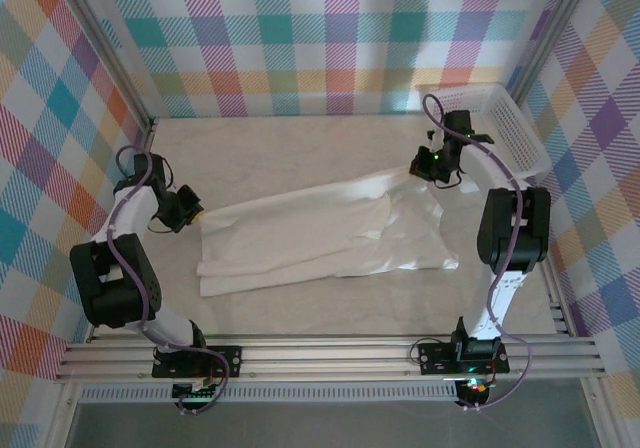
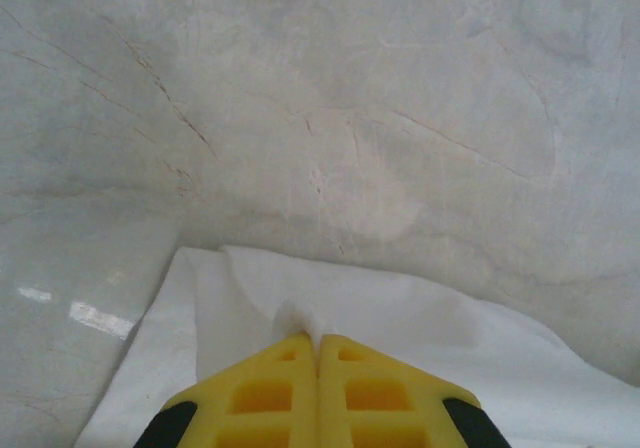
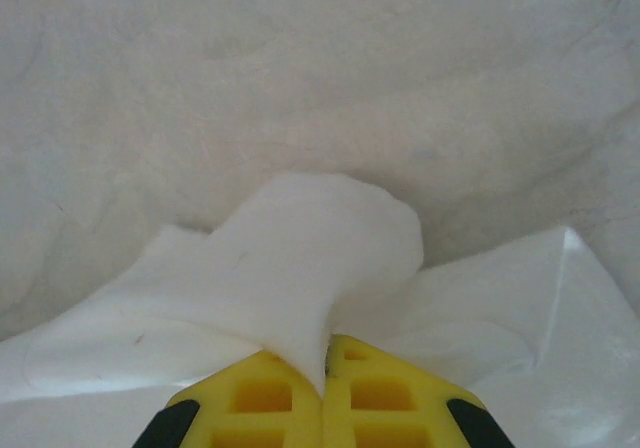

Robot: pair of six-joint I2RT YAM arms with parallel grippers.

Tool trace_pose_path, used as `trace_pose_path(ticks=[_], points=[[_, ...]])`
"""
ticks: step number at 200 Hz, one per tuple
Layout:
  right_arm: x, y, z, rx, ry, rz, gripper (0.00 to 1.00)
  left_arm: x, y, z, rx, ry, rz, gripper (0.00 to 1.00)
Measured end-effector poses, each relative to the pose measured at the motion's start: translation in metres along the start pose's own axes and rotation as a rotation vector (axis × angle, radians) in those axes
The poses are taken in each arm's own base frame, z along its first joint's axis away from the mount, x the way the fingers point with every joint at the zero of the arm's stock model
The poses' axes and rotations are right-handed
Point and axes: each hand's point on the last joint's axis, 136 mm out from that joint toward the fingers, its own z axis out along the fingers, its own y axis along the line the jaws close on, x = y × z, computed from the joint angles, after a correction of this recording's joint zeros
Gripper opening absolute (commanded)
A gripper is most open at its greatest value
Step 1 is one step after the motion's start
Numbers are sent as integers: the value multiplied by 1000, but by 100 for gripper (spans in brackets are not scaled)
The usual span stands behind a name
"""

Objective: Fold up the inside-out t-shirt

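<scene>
The inside-out t-shirt (image 1: 330, 233) lies stretched across the table, white and thin, running from the left middle up to the right. My left gripper (image 1: 196, 211) is shut on its left edge; in the left wrist view a small pinch of the t-shirt (image 2: 300, 320) sticks out between the yellow fingers (image 2: 270, 393) of the left gripper (image 2: 318, 340). At the shirt's far right corner my right gripper (image 1: 430, 168) is shut on the cloth. The right wrist view has a thick fold of the t-shirt (image 3: 310, 268) rising from the closed right gripper (image 3: 326, 343).
A white lattice basket (image 1: 500, 118) stands at the back right, just behind the right arm. Checked walls close in the pale tabletop (image 1: 290, 143) on three sides. An aluminium rail (image 1: 330, 353) runs along the near edge.
</scene>
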Motion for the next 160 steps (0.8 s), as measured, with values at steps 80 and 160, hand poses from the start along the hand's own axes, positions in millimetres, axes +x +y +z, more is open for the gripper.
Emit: trace_pose_path(ticks=[80, 160], points=[[73, -55, 27, 132, 123, 94, 43, 38, 40, 28, -73, 75, -30, 44], [14, 1, -14, 185, -102, -75, 64, 14, -22, -58, 134, -198, 107, 67]])
